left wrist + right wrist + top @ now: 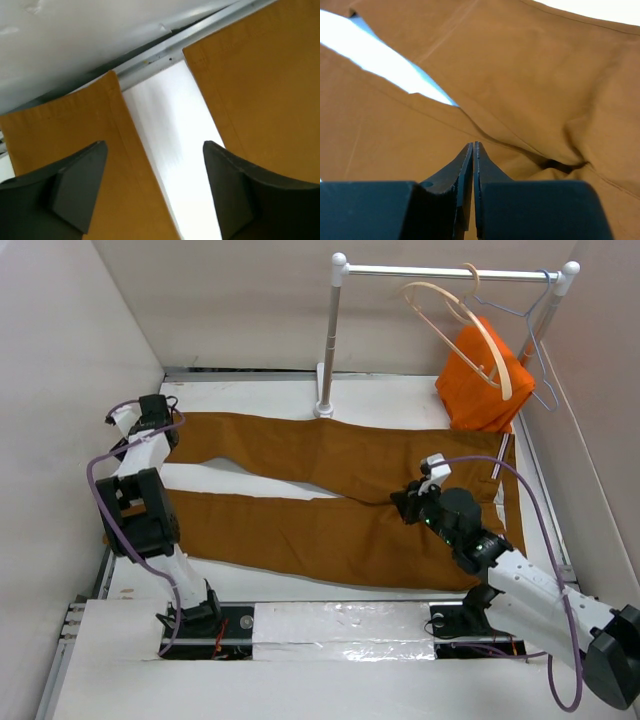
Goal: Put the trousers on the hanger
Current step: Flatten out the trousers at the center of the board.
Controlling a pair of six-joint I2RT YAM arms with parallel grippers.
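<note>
The rust-brown trousers (300, 530) lie flat on the white table, legs pointing left and waist at the right. The pale wooden hanger (462, 328) hangs on the rail at the back right. My left gripper (150, 415) is open and empty over the leg ends. In the left wrist view (155, 185) its fingers straddle the white gap between the two hems (260, 90). My right gripper (408, 502) is shut with nothing between the jaws. It sits well above the crotch where the legs split (474, 146), above creased cloth (535, 75).
A clothes rail on a white pole (330, 335) stands at the back. A thin grey-blue wire hanger (538, 335) and a bright orange garment (485, 380) hang from it beside the wooden hanger. White walls close in on both sides.
</note>
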